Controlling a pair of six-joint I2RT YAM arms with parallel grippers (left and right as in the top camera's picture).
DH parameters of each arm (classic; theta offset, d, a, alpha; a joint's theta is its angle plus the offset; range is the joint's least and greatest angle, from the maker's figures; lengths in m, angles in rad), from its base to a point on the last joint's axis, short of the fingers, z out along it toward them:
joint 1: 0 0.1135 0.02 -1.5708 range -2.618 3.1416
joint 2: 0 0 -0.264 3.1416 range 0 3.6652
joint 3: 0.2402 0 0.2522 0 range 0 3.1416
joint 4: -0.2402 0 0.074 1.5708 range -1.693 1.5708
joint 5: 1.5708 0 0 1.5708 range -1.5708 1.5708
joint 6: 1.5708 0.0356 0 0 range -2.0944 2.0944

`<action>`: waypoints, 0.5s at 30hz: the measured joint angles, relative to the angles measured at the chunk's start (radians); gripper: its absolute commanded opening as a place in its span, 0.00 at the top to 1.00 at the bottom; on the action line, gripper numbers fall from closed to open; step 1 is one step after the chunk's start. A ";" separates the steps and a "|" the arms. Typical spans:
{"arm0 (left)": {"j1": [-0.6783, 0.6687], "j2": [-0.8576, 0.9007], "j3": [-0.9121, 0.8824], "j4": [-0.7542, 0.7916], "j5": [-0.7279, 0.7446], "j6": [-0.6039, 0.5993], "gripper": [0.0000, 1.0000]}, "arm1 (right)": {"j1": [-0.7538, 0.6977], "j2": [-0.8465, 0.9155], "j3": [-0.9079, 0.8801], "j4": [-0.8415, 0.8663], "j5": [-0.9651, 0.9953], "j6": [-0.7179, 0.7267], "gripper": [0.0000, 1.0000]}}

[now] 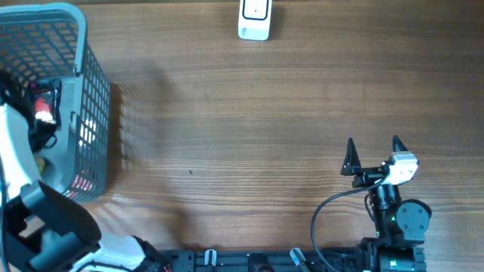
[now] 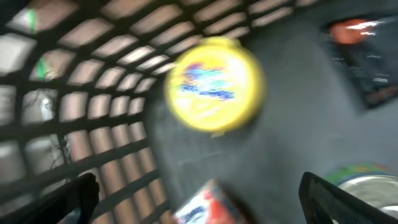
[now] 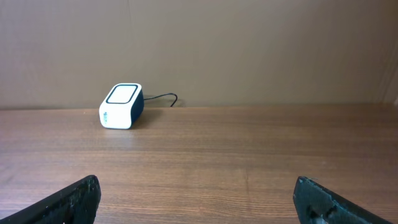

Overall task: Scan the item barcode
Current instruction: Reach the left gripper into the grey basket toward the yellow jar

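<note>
**Left tool open inside the basket, nothing in its grip**

The left tool [image 2: 200,202] stands spread wide with nothing between its fingers, pointing down into the grey mesh basket [image 1: 94,98] at the left edge of the tabletop [image 1: 249,113]. The wrist view is blurred, so fine detail is lost.

Straight ahead of it lies a yellow round tub [image 2: 214,84], lid face up with a blue and red print, resting on the basket floor close to the mesh wall. Just under the fingers sits a red-and-white packet [image 2: 205,210]. A dark pouch [image 2: 367,56] lies off to one side and the rim of a tin [image 2: 367,186] shows in the corner. Which of these is meant for scanning cannot be told; the tub is the one most squarely in front.

The tub looks like light, stiff plastic with a smooth, probably slippery lid. Judging by its shape, it is best taken across its width at the side wall below the lid rim, with a firm but not crushing squeeze. No barcode shows on the lid, so it is likely on the side or the base and should be kept free of the fingers.

The right tool [image 1: 373,155] is likewise spread and empty, held level well above bare wood. The white scanner [image 1: 255,19] sits at the far edge, well apart from both.
</note>
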 measured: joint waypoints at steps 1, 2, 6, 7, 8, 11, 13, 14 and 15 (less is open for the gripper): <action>0.013 -0.009 0.000 -0.018 -0.015 -0.025 0.00 | 0.000 0.000 0.000 0.000 0.000 0.000 0.00; 0.027 -0.015 0.000 -0.031 -0.028 -0.051 0.00 | 0.000 0.000 0.000 0.000 0.000 0.000 0.00; 0.091 -0.020 0.000 -0.053 -0.029 -0.128 0.00 | 0.000 0.000 0.000 0.000 0.000 0.000 0.00; 0.111 -0.020 0.000 -0.049 -0.024 -0.142 0.00 | 0.000 0.000 0.000 0.000 0.000 0.000 0.00; 0.128 -0.020 0.000 -0.039 -0.015 -0.153 0.00 | 0.000 0.000 0.000 0.000 0.000 0.000 0.00; 0.160 -0.020 0.000 0.007 0.020 -0.173 0.00 | 0.000 0.000 0.000 0.000 0.000 0.000 0.00; 0.171 -0.020 0.000 0.031 0.035 -0.180 0.00 | 0.000 0.000 0.000 0.000 0.000 0.000 0.00; 0.173 -0.020 0.000 0.045 0.042 -0.182 0.00 | 0.000 0.000 0.000 0.000 0.000 0.000 0.00; 0.173 -0.020 0.000 0.061 0.047 -0.184 0.00 | 0.000 0.000 0.000 0.000 0.000 0.000 0.00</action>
